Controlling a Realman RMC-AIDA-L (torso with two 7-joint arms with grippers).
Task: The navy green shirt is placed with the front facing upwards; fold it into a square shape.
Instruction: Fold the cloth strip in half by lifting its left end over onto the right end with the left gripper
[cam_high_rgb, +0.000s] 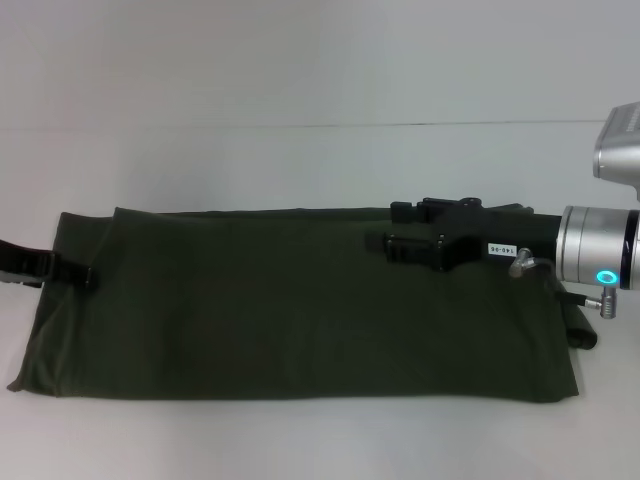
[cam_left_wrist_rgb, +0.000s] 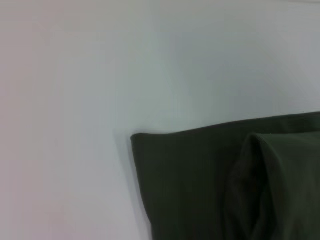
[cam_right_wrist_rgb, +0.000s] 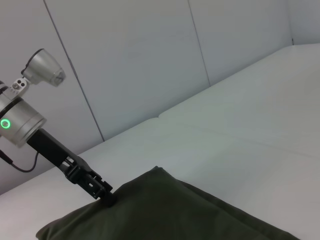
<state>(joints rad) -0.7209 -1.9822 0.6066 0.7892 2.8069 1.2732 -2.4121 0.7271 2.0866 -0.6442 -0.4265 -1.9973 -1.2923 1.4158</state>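
The navy green shirt (cam_high_rgb: 300, 305) is lying on the white bench (cam_high_rgb: 300, 160) as a long, flat band running side to side, already folded lengthwise so no lettering is showing. It is looking soft, light and limp: cotton that will be sagging and creasing wherever it is not supported, so any lift should be taking two corners of one short end together, pinching through all layers near the edge.

The left gripper (cam_high_rgb: 85, 275) is sitting at the band's left short end, its dark tips touching the cloth's edge; in the right wrist view it (cam_right_wrist_rgb: 107, 197) is appearing pinched onto the fabric corner, though the fingertips are partly buried in the cloth, so I am judging it to be grasping rather than seeing it plainly. The right gripper (cam_high_rgb: 385, 226) is reaching in over the far right part of the band, fingers parted and empty, hovering just above the upper edge. The layered corner in the left wrist view (cam_left_wrist_rgb: 145, 142) is suggesting several thicknesses to catch.
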